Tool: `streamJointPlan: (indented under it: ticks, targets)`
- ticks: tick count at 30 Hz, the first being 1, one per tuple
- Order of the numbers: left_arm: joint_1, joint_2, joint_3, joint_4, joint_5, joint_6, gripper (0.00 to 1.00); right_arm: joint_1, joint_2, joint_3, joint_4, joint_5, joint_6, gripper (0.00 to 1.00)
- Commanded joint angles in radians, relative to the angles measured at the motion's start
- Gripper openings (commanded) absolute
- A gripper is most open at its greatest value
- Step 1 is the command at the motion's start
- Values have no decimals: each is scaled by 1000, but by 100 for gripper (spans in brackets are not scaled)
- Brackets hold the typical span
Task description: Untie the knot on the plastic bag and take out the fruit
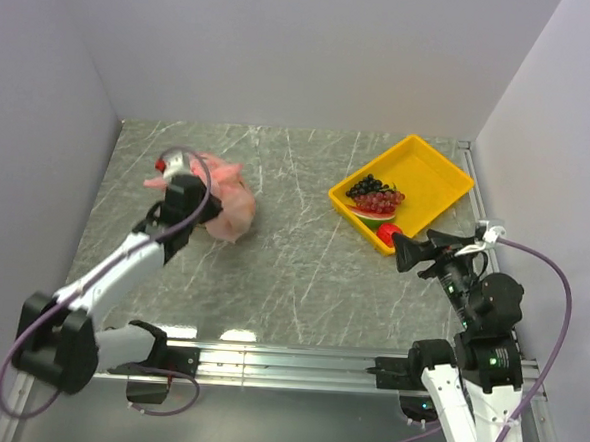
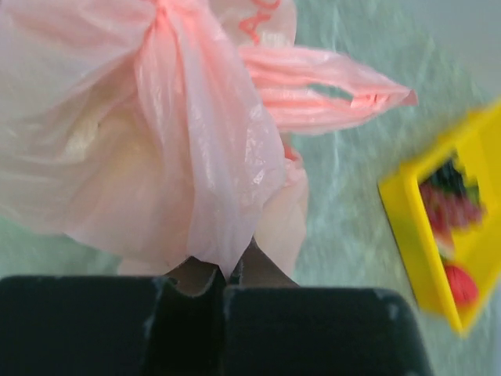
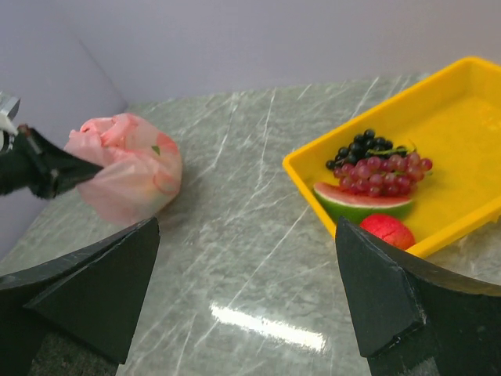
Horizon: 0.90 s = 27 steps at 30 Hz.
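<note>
Close to the table's [image 1: 302,272] near right, the right gripper [image 1: 405,254] hovers with fingers spread wide just short of the yellow tray [image 1: 448,175], while farther left the left gripper [image 2: 227,272] clamps a fold of the plastic bag [image 2: 196,157], whose bulk bulges just beyond its closed fingertips.

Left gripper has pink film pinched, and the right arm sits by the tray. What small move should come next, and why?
Probably bring the right gripper across to the plastic bag and take the loose handle loop by the knot. The left gripper is shut on a fold of film, the bag looks still tied, and the right one hangs open beside the yellow tray.
</note>
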Motion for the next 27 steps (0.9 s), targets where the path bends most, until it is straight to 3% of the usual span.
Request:
streamJointPlan:
  ticks: [1, 3, 6, 7, 10, 13, 14, 16, 20, 23, 27]
  targets:
    - [-129, -161, -166, 9, 40, -173, 2, 6, 76, 52, -12, -85, 12, 100]
    - [-200, -239, -225, 38, 65, -237, 8, 7, 115, 56, 2, -154, 15, 100]
    - [-387, -285, -276, 19, 36, -273, 15, 10, 165, 55, 20, -208, 17, 100]
    - [-497, -290, -276, 17, -7, -274, 17, 12, 182, 53, 22, -211, 15, 100]
    - [-679, -265, -256, 43, -59, -265, 27, 36, 247, 50, 16, -199, 9, 100]
    - [-769, -200, -173, 42, -94, -184, 42, 105, 326, 62, 16, -153, -2, 100]
    - [-774, -184, -144, 29, -92, -161, 50, 133, 351, 72, 6, -133, -5, 100]
    - [-777, -159, -58, -33, -101, -123, 54, 237, 424, 105, -12, -35, -12, 100]
    - [-775, -199, 48, -173, -237, -127, 83, 403, 546, 158, -38, 112, -9, 100]
    - [-762, -210, 170, -324, -337, -78, 86, 502, 609, 170, -3, 185, 9, 100]
    - [-688, -225, 290, -466, -401, -15, 82, 610, 705, 208, 60, 203, 31, 100]
